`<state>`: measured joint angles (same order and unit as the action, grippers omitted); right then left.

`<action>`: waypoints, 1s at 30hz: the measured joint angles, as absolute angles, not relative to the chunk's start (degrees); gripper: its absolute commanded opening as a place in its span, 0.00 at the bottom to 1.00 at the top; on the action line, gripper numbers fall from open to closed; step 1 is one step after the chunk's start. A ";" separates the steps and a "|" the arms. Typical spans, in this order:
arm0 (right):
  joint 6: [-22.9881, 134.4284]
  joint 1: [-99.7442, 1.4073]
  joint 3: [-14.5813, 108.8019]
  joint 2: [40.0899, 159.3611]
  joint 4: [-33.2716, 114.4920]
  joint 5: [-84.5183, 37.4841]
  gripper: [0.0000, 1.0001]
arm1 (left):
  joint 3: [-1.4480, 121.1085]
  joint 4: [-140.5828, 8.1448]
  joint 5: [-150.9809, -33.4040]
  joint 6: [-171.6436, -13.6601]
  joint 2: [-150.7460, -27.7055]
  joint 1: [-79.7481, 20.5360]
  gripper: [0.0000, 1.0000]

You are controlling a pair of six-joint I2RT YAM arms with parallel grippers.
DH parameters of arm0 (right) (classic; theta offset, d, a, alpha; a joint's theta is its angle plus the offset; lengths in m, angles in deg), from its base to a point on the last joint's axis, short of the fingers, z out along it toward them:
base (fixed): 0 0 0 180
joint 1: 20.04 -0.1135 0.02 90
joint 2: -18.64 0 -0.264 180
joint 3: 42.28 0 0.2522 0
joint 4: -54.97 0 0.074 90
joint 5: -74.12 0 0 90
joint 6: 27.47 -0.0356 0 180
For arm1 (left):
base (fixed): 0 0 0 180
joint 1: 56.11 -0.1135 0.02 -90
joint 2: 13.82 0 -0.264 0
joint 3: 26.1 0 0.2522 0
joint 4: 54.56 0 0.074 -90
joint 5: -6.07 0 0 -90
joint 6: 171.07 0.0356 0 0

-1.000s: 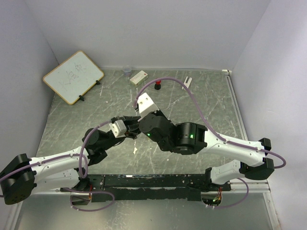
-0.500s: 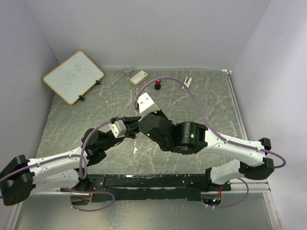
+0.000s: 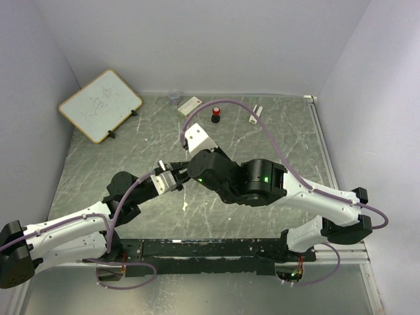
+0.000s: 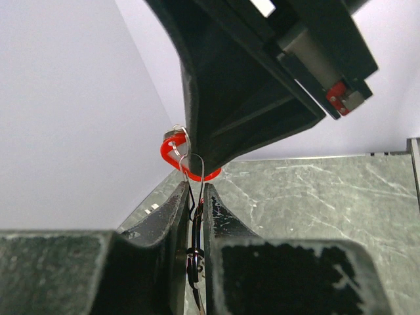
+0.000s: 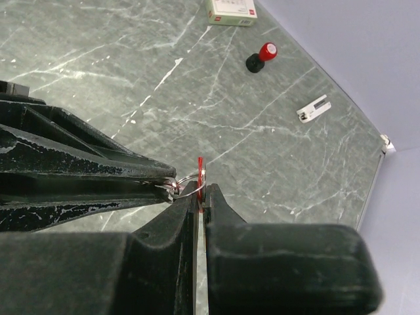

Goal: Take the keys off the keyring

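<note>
Moved: my left claw (image 4: 197,190) has narrowed; both arms have shifted.
Keyring (image 4: 192,167): thin silver wire loop, pinched in that claw, above the surface (image 3: 98,167).
Red-headed key (image 5: 200,172): touching the ring, edge-on, pinched by my right claw (image 5: 201,197).

The key (image 4: 168,149) has a red head, the keyring (image 4: 201,168) is silver, the table (image 3: 308,138) grey-green with white veins.

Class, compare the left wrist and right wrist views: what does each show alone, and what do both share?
Left wrist only: the keyring face-on as a wire loop, running down between the nearly closed left jaws. Right wrist only: a red-topped knob, white box and white clip on the table. Both: the red-headed key on the keyring, pinched by the right jaws.
</note>
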<state>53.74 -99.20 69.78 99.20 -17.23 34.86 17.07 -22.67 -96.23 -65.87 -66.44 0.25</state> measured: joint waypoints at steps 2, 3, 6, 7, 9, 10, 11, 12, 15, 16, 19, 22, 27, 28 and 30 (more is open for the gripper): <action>53.56 -99.22 70.48 99.46 -18.37 33.73 0.00 | 17.46 -24.73 -97.54 -64.65 -65.65 0.23 0.12; 53.54 -99.22 70.70 99.48 -18.78 33.36 0.00 | 17.79 -25.69 -98.06 -64.23 -65.46 0.23 0.12; 53.52 -99.22 71.50 99.48 -20.29 31.98 0.00 | 18.93 -28.86 -99.53 -62.77 -64.80 0.21 0.12; 53.54 -99.24 71.70 99.48 -20.57 31.54 0.00 | 19.10 -29.69 -99.90 -62.37 -64.45 0.21 0.11; 53.56 -99.24 72.12 99.55 -21.19 30.23 0.00 | 19.10 -31.00 -100.42 -61.87 -63.64 0.19 0.11; 53.58 -99.24 72.25 99.59 -21.47 29.60 0.00 | 19.10 -31.79 -100.73 -61.61 -63.21 0.19 0.11; 53.61 -99.24 72.42 99.72 -21.88 29.05 0.00 | 19.10 -32.42 -101.01 -61.43 -62.88 0.19 0.11; 53.72 -99.24 72.64 99.85 -22.34 28.48 0.00 | 19.10 -33.06 -101.30 -61.26 -62.64 0.19 0.11; 54.02 -99.24 72.84 100.20 -23.74 27.19 0.00 | 19.21 -34.98 -102.65 -60.45 -62.22 0.19 0.10; 54.11 -99.24 72.86 100.34 -24.20 26.89 0.00 | 19.34 -35.68 -103.11 -60.23 -62.18 0.19 0.10; 54.28 -99.24 72.90 100.64 -25.60 26.30 0.00 | 20.20 -38.30 -104.79 -59.49 -62.20 0.03 0.09; 54.33 -99.24 72.90 100.66 -26.65 25.47 0.00 | 20.96 -40.55 -106.28 -58.68 -62.18 -0.08 0.09; 54.37 -99.24 72.44 100.53 -27.09 24.00 0.00 | 21.70 -44.03 -107.92 -57.15 -61.46 -0.14 0.08; 54.39 -99.24 72.31 100.47 -27.13 23.63 0.00 | 21.90 -44.86 -108.25 -56.76 -61.26 -0.14 0.08; 54.39 -99.24 72.25 100.44 -27.24 22.78 0.00 | 22.07 -46.26 -108.92 -55.97 -60.84 -0.16 0.08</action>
